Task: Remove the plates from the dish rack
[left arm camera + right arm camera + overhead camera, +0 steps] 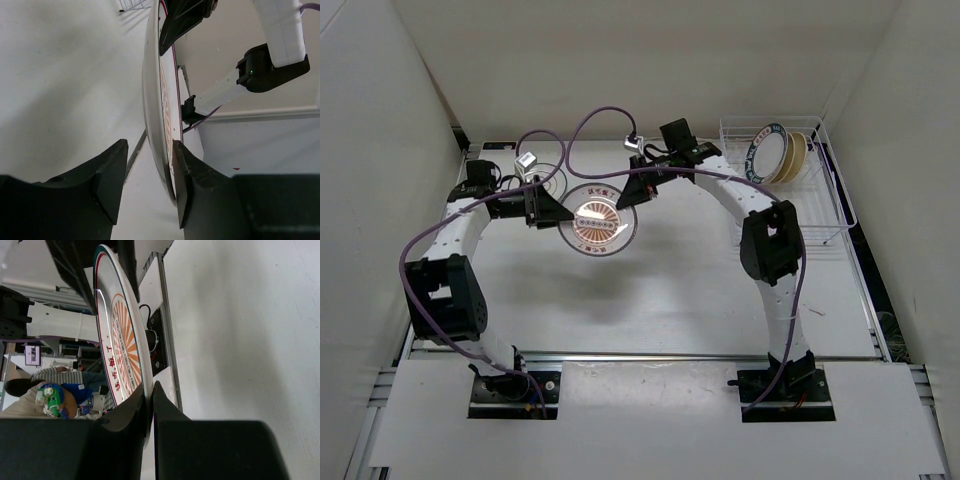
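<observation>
A white plate with an orange-red pattern [598, 226] hangs in the air over the table's middle, between both grippers. My right gripper [631, 194] is shut on its right rim; the right wrist view shows the fingers [149, 386] pinching the plate's edge [122, 330]. My left gripper [556, 212] is open, and its jaws straddle the plate's left rim. In the left wrist view the plate's edge [155, 100] stands between the fingers [149, 145], close against the right one. The dish rack [830, 205] at the back right holds a blue-green rimmed plate [767, 152] and tan plates [796, 156].
Another plate [546, 179] lies flat on the table behind the left gripper. Purple cables loop over the back of the table. White walls close in the left, back and right sides.
</observation>
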